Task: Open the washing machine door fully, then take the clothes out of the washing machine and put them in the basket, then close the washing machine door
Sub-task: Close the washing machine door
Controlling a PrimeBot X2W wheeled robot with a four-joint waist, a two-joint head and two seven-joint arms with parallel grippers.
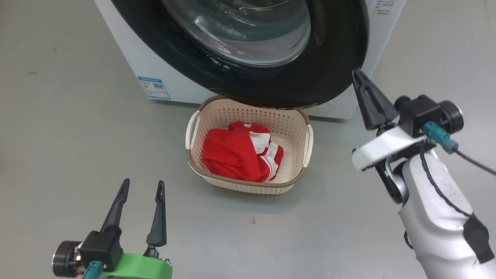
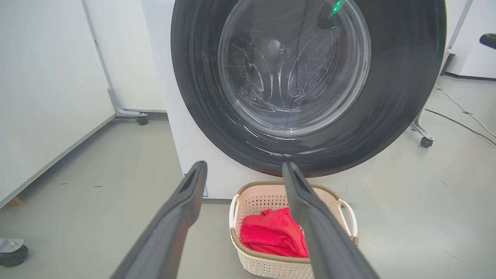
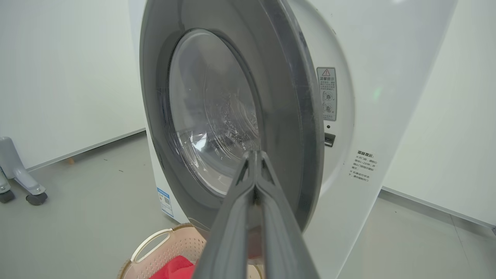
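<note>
The washing machine door (image 1: 329, 58) stands slightly ajar from the white washing machine (image 1: 155, 66), with a narrow gap at its right edge and the latch slot showing. My right gripper (image 1: 356, 71) is shut on nothing, its tips at the door's black rim on the right; whether they touch is unclear. In the right wrist view the right gripper (image 3: 255, 153) points at the door (image 3: 286, 116). The red and white clothes (image 1: 232, 151) lie in the cream basket (image 1: 248, 112) on the floor below the door. My left gripper (image 1: 143, 183) is open, low and left of the basket, and the left gripper (image 2: 244, 166) points toward the door (image 2: 395, 77).
Grey floor spreads around the basket (image 2: 267, 267). A caster foot (image 2: 426, 141) of a stand sits right of the machine, with a cable (image 2: 465, 124) on the floor. Another wheeled leg (image 3: 23, 186) and white wall panels (image 2: 46, 97) stand to the left.
</note>
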